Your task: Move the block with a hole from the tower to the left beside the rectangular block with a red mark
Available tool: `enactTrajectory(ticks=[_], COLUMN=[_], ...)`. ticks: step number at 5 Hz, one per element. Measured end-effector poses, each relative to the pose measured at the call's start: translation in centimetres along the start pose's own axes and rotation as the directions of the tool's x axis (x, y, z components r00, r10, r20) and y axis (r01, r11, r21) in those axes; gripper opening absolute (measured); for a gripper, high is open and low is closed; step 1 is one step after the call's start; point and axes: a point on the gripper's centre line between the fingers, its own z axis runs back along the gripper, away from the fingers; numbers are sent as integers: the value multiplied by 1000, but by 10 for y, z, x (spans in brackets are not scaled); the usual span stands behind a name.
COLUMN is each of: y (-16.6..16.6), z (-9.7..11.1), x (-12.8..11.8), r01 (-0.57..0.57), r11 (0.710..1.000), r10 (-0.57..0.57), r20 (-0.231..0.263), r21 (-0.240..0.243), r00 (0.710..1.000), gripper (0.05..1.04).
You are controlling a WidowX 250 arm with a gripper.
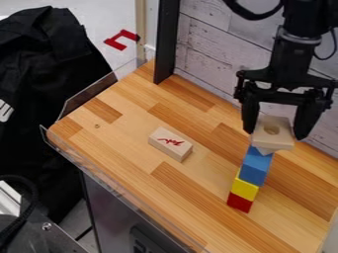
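Open tabletop between tower and red-marked block; plank wall beyond tower.

Rectangular block lies left of tower; both on table.

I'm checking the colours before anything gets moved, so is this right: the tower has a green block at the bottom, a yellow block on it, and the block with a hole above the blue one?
Not quite: the bottom block is red, not green, as the camera view shows. The rest of your statement is right.
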Motion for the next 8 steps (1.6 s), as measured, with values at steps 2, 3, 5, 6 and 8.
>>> enactTrajectory(ticks=[2, 3, 5, 6, 8], y=[1, 1, 3, 5, 17], z=[-3, -8, -10, -10, 1], x=[1, 1, 4, 4, 8], r01=[-7, -12, -18, -20, -43], r11=[1000, 1000, 999, 999, 999], r10=[7, 12, 17, 19, 43], r20=[-16, -33, -36, -39, -12], r21=[-1, -3, -30, -28, -20], r00=[1000, 999, 999, 999, 999], gripper=[1000, 963, 863, 863, 863])
